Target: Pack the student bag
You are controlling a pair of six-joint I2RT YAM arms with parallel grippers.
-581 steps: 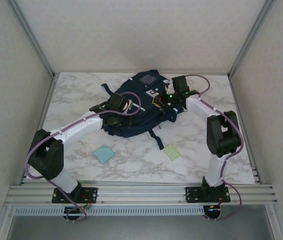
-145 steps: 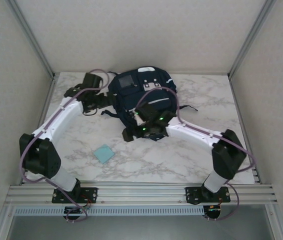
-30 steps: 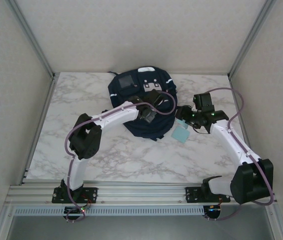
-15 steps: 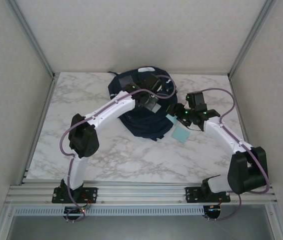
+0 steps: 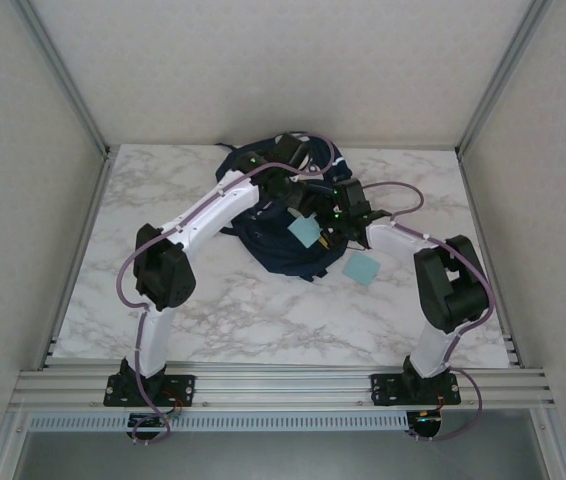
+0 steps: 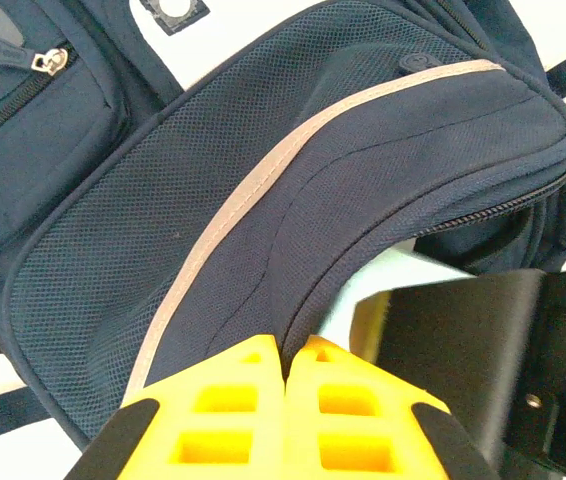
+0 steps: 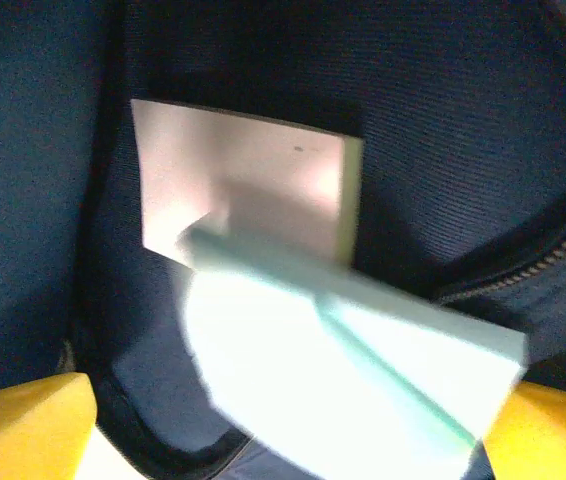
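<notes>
1. The student bag (image 5: 263, 228) lies at the far middle of the marble table (image 5: 143, 210). Its long axis runs roughly far to near, and its mouth opens toward the right arm's side.
2. My left pincer (image 6: 285, 350) is pressed together, pinching the bag's upper flap at the mouth edge and holding it raised.
3. My right pincer (image 7: 288, 425) is spread wide at the mouth, pointing into the bag.
4. A pale blue pad (image 7: 363, 380) sits between its fingers, blurred, over the bag's lip. I can't tell if it touches either finger.
5. Key relation: the bag's cavity is straight ahead of the right pincer, and the right arm is the nearer one. I judge the pad needs to go further inward, under the raised flap.
6. Deeper in the bag, a white pad (image 7: 243, 180) lies flat on the lining.
7. A second blue pad (image 5: 361, 268) lies on the table just beside the bag's near right edge, not yet packed.
8. The marble looks smooth, so the bag may slide. Both arms crowd the mouth, and the plain walls (image 5: 53, 120) stand close behind the bag.
</notes>
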